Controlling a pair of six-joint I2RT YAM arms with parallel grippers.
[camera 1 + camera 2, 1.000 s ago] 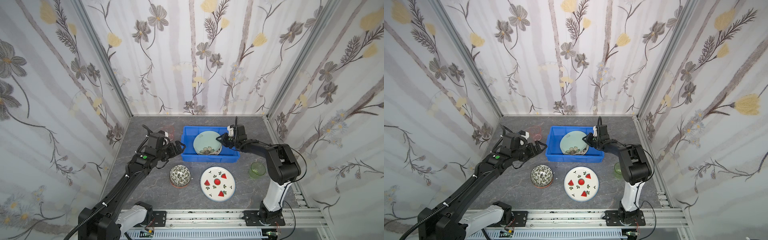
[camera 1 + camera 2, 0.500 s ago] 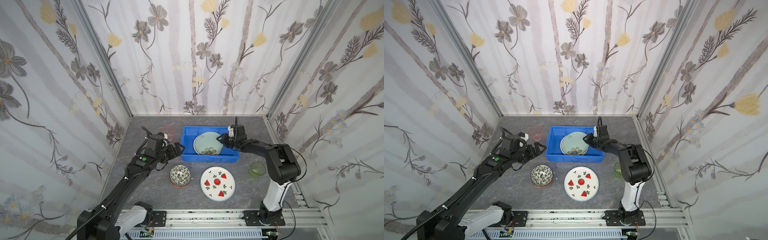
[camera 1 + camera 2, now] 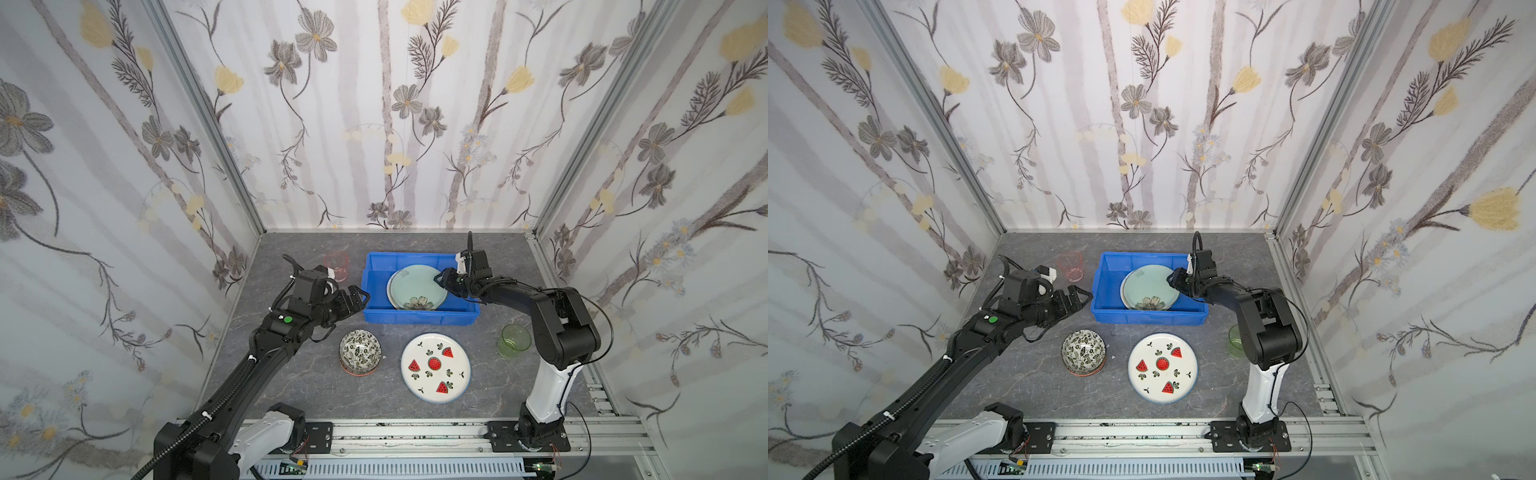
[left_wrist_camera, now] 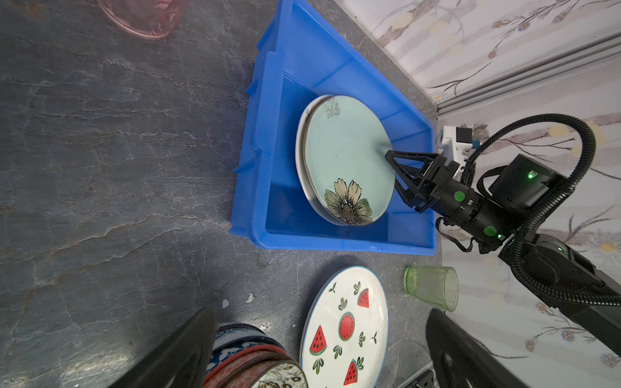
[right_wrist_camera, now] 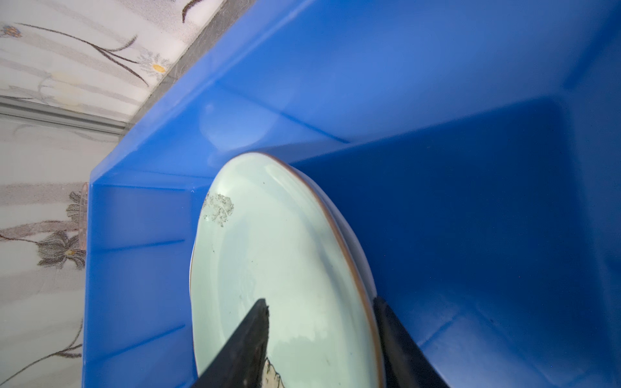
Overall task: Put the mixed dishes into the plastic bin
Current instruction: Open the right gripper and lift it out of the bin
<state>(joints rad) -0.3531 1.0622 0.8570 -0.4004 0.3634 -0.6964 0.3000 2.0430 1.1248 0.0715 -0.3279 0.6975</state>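
Observation:
The blue plastic bin (image 3: 419, 318) (image 3: 1148, 316) stands at the back middle of the table. Inside it a pale green flowered plate (image 3: 417, 286) (image 4: 346, 158) (image 5: 268, 252) leans tilted on a cream plate (image 4: 300, 158). My right gripper (image 3: 441, 279) (image 5: 321, 302) straddles the green plate's right rim, one finger over its face and one behind it, jaws apart and wider than the rim. My left gripper (image 3: 357, 297) (image 4: 321, 315) hangs wide open and empty beside the bin's left wall, above the bowl stack (image 3: 360, 352) (image 4: 255, 362).
A watermelon plate (image 3: 435, 368) (image 3: 1163, 368) lies in front of the bin. A green cup (image 3: 515, 340) (image 4: 431, 287) stands near the right arm's base, and a pink cup (image 3: 336, 264) (image 3: 1070, 264) sits at the back left of the bin. Flowered walls enclose three sides.
The right jaws have spread apart around the green plate's rim. The plate has settled a little lower in the bin. The left arm has hardly moved.

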